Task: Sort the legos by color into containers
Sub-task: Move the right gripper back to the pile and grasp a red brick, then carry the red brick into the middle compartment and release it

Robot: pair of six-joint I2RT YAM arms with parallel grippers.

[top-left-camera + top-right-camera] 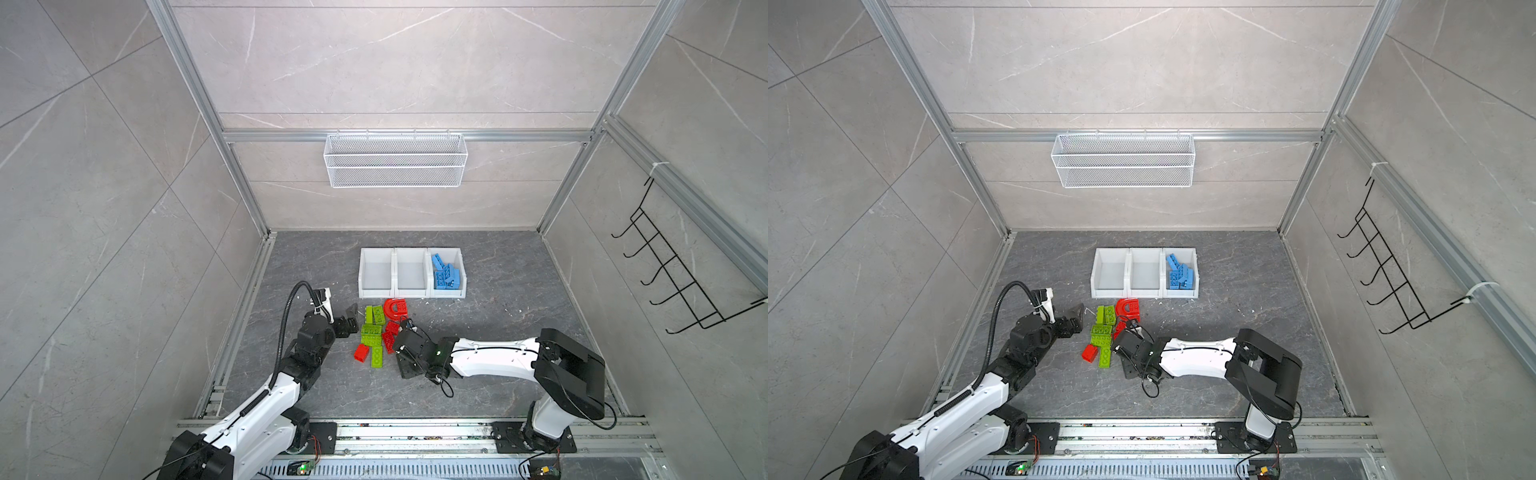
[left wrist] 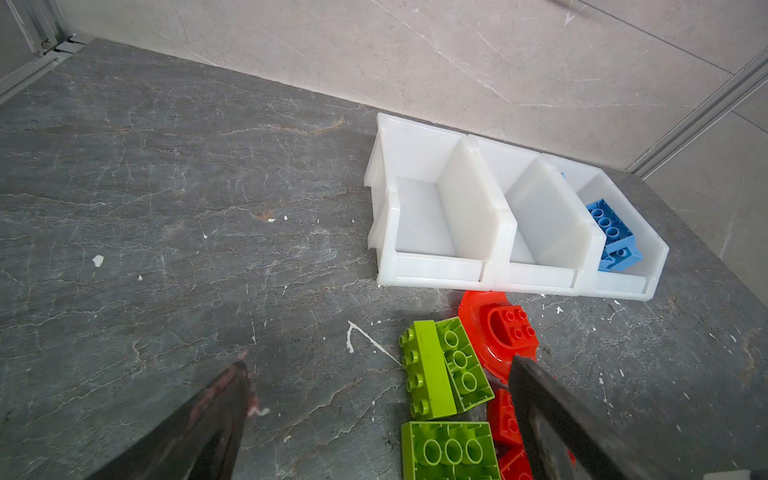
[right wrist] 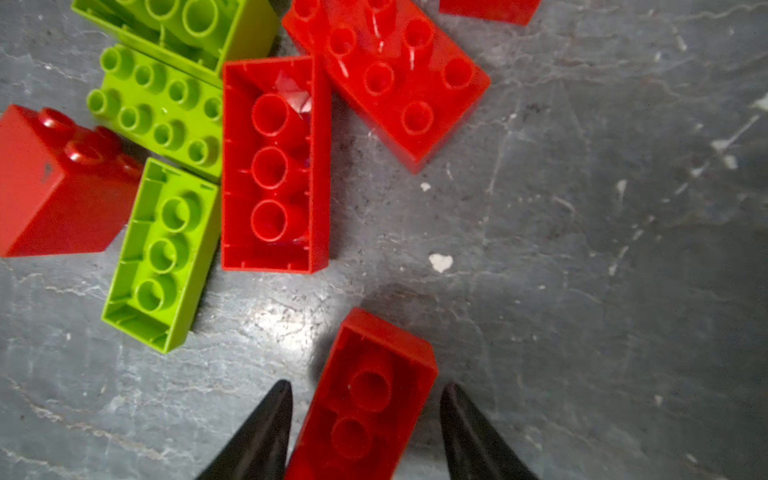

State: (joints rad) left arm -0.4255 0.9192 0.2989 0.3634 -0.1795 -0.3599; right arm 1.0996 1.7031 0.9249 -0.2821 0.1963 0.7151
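Right wrist view: red brick [image 3: 374, 395], hollow side up, lies between right gripper [image 3: 366, 385] fingers, jaws apart, unclamped. Top views: lower centre, at the loose pile [image 1: 374, 332].

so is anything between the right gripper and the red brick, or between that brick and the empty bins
Nothing at the grasp: the right gripper straddles the red brick. Toward the empty bins, the red arch lies right in front of them; lifting the brick over it should clear.
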